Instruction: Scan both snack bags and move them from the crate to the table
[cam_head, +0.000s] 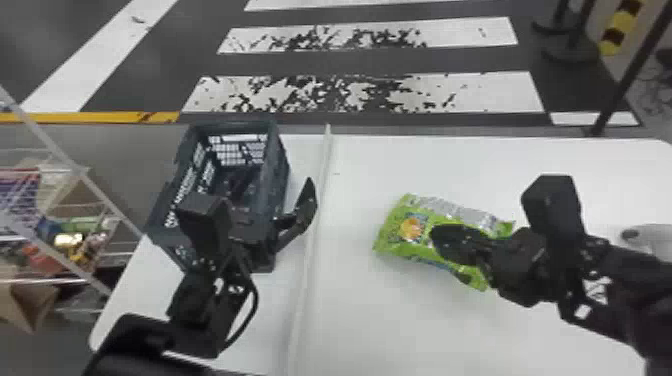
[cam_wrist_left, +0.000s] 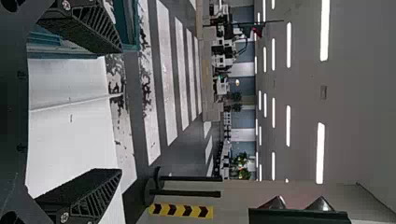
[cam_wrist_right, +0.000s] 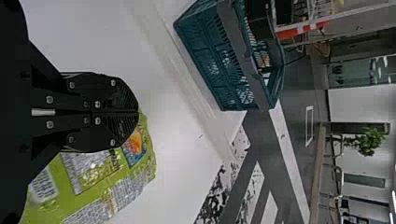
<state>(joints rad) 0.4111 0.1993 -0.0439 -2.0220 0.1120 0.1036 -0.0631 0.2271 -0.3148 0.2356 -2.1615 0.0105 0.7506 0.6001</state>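
In the head view, my right gripper (cam_head: 452, 247) overlaps a green snack bag (cam_head: 395, 235) over the right half of the white table (cam_head: 375, 320). The right wrist view has the right gripper (cam_wrist_right: 138, 112) with its fingers closed together, the green snack bag (cam_wrist_right: 100, 179) reaching out from beside and behind them; they are shut on nothing, above the bag. My left gripper (cam_head: 275, 210) stands open near the right side of the dark crate (cam_head: 278, 175). The left wrist view shows the left gripper (cam_wrist_left: 121, 112) with nothing between its spread fingers. Part of the crate's inside is hidden behind the left arm.
A raised strip (cam_head: 312, 225) crosses the table between the crate and the bag. A pale rounded object (cam_head: 647, 237) lies at the right, partly behind my right arm. A wire rack with packaged goods (cam_head: 70, 230) stands left of the table.
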